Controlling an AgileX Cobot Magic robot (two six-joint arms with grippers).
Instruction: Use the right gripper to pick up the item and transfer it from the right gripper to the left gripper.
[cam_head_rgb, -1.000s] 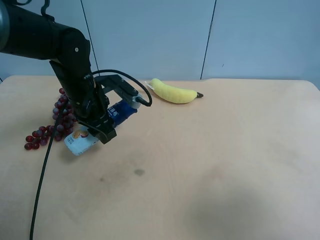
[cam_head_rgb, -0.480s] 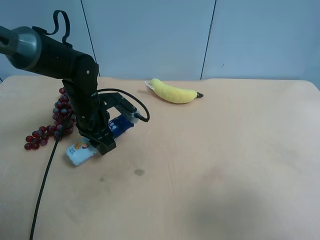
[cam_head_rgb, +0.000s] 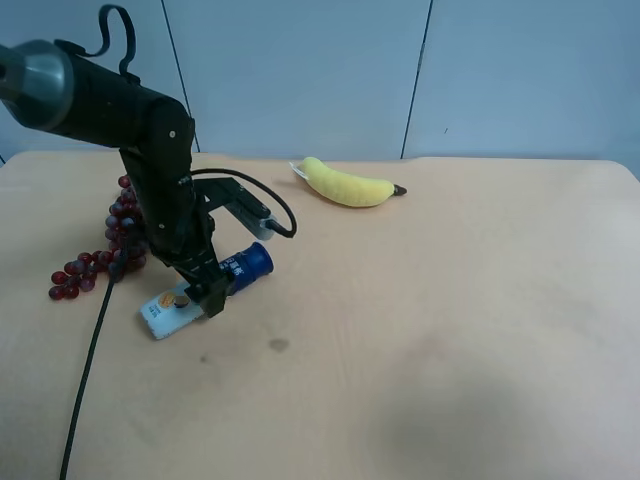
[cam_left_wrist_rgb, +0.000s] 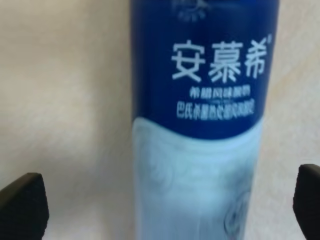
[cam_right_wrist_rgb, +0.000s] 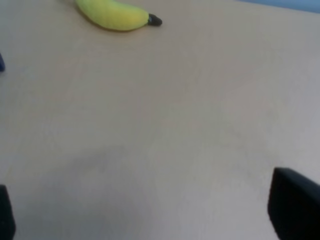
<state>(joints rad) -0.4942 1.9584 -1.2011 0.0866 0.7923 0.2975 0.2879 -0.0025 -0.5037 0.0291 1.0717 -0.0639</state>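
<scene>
Left claw spread over bottle, grapes beside, banana apart

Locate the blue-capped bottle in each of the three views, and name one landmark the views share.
Exterior high: the bottle lies on its side left of centre, under the black arm, cap toward the banana.
Left wrist: the bottle fills the middle, between the two fingers.
Right wrist: only a dark blue sliver at the left edge, too little to tell.
Shared landmark: the banana, in the exterior and right wrist views.
</scene>
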